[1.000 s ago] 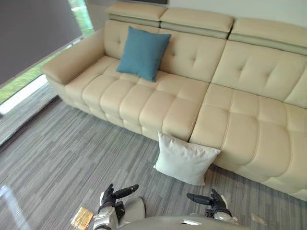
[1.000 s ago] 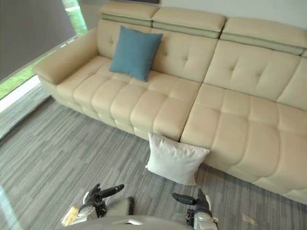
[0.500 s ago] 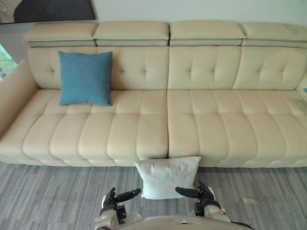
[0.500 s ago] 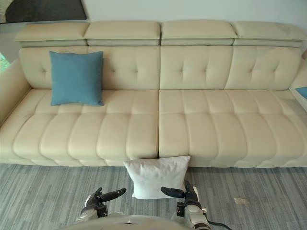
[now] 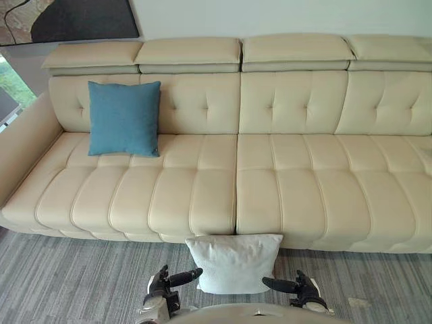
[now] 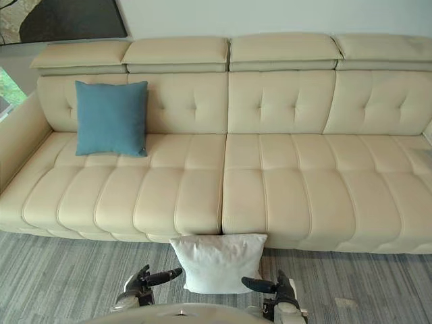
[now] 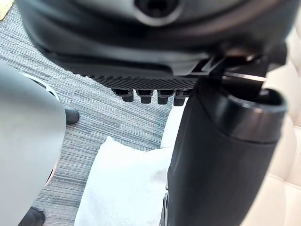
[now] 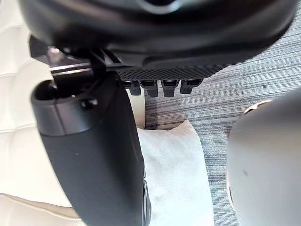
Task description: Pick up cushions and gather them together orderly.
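Note:
A white cushion [image 5: 234,263] stands on the grey floor, leaning against the front of the beige sofa [image 5: 283,189] near its middle seam. A blue cushion [image 5: 124,118] sits upright against the backrest on the sofa's left end. My left hand [image 5: 167,281] and right hand [image 5: 298,289] hang low in front of me, one on each side of the white cushion and short of it. Both are open and hold nothing, thumbs pointing inward. The white cushion [image 7: 122,188] shows past the left thumb in the left wrist view, and the same cushion [image 8: 174,174] past the right thumb in the right wrist view.
The long sofa spans the whole width, with an armrest [image 5: 23,145] at the left. A dark picture [image 5: 74,19] hangs on the wall above it. Striped grey carpet [image 5: 74,283] lies before the sofa, with a small scrap [image 5: 356,302] at the right.
The camera has swung from an angled look to face the sofa squarely, then shifted slightly. Both hands stay low and open; neither cushion has moved.

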`<state>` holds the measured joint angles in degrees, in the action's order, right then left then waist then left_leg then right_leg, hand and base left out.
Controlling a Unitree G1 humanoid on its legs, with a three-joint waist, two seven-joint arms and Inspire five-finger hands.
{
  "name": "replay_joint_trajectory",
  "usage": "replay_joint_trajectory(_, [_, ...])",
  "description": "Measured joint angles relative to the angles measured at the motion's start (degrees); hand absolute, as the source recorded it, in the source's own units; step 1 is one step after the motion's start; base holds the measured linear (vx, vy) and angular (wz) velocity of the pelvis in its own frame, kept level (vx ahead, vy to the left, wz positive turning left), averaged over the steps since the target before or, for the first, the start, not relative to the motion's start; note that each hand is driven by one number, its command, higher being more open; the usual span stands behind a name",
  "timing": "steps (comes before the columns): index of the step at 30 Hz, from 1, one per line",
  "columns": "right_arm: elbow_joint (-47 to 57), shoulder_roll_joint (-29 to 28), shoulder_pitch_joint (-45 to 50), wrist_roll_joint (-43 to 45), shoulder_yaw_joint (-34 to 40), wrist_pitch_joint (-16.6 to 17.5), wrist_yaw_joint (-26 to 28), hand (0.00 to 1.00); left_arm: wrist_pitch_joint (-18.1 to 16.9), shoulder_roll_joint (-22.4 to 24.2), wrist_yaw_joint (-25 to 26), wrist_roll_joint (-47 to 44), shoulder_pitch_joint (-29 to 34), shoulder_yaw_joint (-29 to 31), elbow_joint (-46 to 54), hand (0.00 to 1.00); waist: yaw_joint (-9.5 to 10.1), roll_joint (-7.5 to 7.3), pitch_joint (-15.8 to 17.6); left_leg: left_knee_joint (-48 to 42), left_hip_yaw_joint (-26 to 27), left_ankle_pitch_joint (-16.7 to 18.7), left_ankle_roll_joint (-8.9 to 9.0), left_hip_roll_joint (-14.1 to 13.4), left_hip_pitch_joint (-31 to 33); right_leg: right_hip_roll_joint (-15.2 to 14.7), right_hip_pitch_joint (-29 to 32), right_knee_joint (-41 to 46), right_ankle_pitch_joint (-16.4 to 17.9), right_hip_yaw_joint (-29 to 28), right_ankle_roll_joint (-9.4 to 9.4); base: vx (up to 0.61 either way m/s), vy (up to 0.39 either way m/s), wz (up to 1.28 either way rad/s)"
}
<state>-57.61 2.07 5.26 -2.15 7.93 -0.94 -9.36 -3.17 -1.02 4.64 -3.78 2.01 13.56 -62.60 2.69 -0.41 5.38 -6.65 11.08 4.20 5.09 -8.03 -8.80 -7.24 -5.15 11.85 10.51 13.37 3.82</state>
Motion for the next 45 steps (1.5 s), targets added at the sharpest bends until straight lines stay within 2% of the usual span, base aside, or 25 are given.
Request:
replay_joint_trajectory(7, [-0.05,-0.74,0.19,0.03,2.17,-0.01,0.07,1.0,0.01,-0.97,0.05,-0.05,0.69,-2.04,0.11,1.0,0.06,-0.56,0.18,-0.78,-1.06,-0.01,-0.01,1.54,0.11,-1.31,-2.17,-3.12,-2.5,0.67,0.97,-0.06,0.092,0.07])
replay_joint_trajectory(13, [0.53,-1.02,0.03,0.1,2.78,0.05,-0.08,1.0,-0.03,-1.8,0.49,-0.11,0.34,-3.75,0.7,1.0,0.06,-1.37,1.41,-2.25,-2.84,0.0,0.0,2.04,2.34,-2.25,-0.58,-0.8,-2.53,2.19,1.01,-0.16,0.053,0.18])
replay_joint_trajectory(15, [0.64,-1.17,-2.21,0.32,2.08,0.43,-0.26,1.0,-0.08,-2.43,1.35,-0.2,-1.42,-3.86,1.84,1.0,0.22,-1.97,4.25,-6.84,-3.9,0.44,0.59,1.88,8.54,-3.35,6.39,6.37,-0.66,2.0,0.36,-0.3,-0.002,0.21])
replay_joint_trajectory(17, [0.69,-1.05,-4.15,1.27,2.04,0.48,-0.83,1.0,-0.07,-2.69,1.96,-0.37,-3.07,-4.4,2.31,1.0,0.22,-1.83,6.15,-10.44,-4.35,2.46,1.48,0.97,13.44,-3.51,11.78,11.59,0.75,1.83,-0.24,-0.28,-0.042,0.12])
replay_joint_trajectory(18, [0.7,-0.51,-5.96,1.69,1.62,0.48,-1.37,1.0,-0.02,-3.39,2.35,-1.19,-4.76,-4.81,2.64,1.0,0.34,-2.02,8.55,-14.38,-4.65,4.73,1.43,0.34,17.7,-3.85,16.35,16.51,2.31,1.38,-0.36,-0.34,-0.072,0.06])
replay_joint_trajectory(21, [2.08,1.66,-8.51,3.21,-0.3,0.43,-2.7,1.0,-0.02,-5.32,3.77,-2.8,-8.44,-8.0,3.15,1.0,0.47,-2.25,11.9,-20.75,-5.29,6.22,1.34,-0.19,26.68,-4.32,25.44,22.91,3.34,0.17,-1.31,-0.35,-0.096,-0.05])
replay_joint_trajectory(22, [2.91,2.07,-8.74,3.85,-0.29,0.44,-2.93,1.0,-0.02,-5.47,4.0,-3.05,-8.84,-8.7,3.8,1.0,0.42,-2.24,12.11,-21.2,-5.34,5.97,0.99,-0.18,28.47,-4.39,27.36,23.55,3.32,-0.03,-1.32,-0.21,-0.062,-0.05])
replay_joint_trajectory(24, [5.57,3.53,-10.76,5.96,-0.17,0.43,-4.36,1.0,-0.04,-6.04,4.75,-3.78,-11.66,-10.71,6.32,1.0,0.36,-2.41,14.74,-21.43,-5.29,5.44,0.23,-0.14,32.37,-4.29,32.01,24.66,3.16,-0.77,-1.45,-0.19,-0.072,-0.06])
replay_joint_trajectory(27, [9.19,4.93,-13.96,8.56,-0.1,0.47,-6.12,1.0,-0.14,-7.28,5.59,-5.2,-16.17,-11.71,9.14,1.0,0.22,-2.84,17.29,-21.4,-5.32,3.71,0.09,-0.63,36.56,-3.98,36.65,25.13,1.68,-0.95,-2.59,-0.09,-0.059,-0.07])
replay_joint_trajectory(30, [11.12,6.9,-20.67,10.69,0.0,0.98,-8.32,1.0,-0.34,-9.31,6.84,-6.42,-24.38,-13.18,10.14,1.0,-0.04,-2.96,19.51,-21.44,-5.36,1.48,-0.09,-1.12,42.36,-3.42,42.85,25.38,-0.43,-1.01,-3.62,-0.02,-0.041,-0.04])
replay_joint_trajectory(33, [11.93,8.6,-28.98,12.05,0.37,1.46,-10.56,1.0,-0.88,-11.01,8.07,-8.24,-33.17,-13.27,11.48,1.0,-0.28,-2.88,21.9,-22.83,-5.32,0.45,0.8,-1.67,48.08,-3.05,48.77,26.6,-1.43,-1.23,-4.84,0.03,-0.006,-0.03])
replay_joint_trajectory(37, [11.92,10.33,-39.12,13.75,0.18,2.15,-12.05,1.0,-1.77,-12.19,9.33,-9.74,-42.25,-14.53,11.74,1.0,-0.92,-2.08,23.32,-24.65,-5.34,0.42,0.85,-1.76,54.06,-3.17,54.78,28.33,-1.55,-1.61,-5.02,0.05,0.021,0.01])
replay_joint_trajectory(38, [11.91,10.86,-44.09,14.3,-0.22,2.31,-12.48,1.0,-1.89,-12.51,9.7,-9.81,-46.43,-15.65,11.85,1.0,-1.13,-1.67,23.72,-25.18,-5.21,0.42,0.85,-1.64,56.7,-3.29,57.62,29.01,-1.56,-2.03,-5.03,0.05,0.057,0.02])
replay_joint_trajectory(43, [11.79,11.94,-53.18,15.69,-2.97,2.37,-13.8,1.0,-2.1,-12.45,11.24,-10.28,-52.66,-18.63,13.45,1.0,-1.25,-1.03,24.25,-26.44,-5.31,0.4,0.85,-1.51,62.45,-3.57,63.39,30.17,-1.68,-2.27,-5.15,0.03,0.048,0.05])
replay_joint_trajectory(44, [11.54,12.01,-56.72,15.77,-4.39,2.35,-14.42,0.0,-2.1,-12.4,12.31,-10.28,-54.99,-19.85,13.63,1.0,-1.25,-0.82,24.4,-26.8,-5.31,0.37,0.88,-1.39,64.7,-3.71,65.79,30.79,-1.68,-2.43,-5.15,0.01,0.023,0.06])
replay_joint_trajectory(45, [11.47,12.01,-57.52,15.77,-4.8,2.35,-14.66,0.0,-2.1,-12.38,12.5,-10.27,-55.5,-19.96,13.63,1.0,-1.26,-0.82,24.4,-26.88,-5.31,0.32,0.93,-1.34,65.17,-3.75,66.28,30.93,-1.68,-2.48,-5.15,0.01,0.028,0.08])
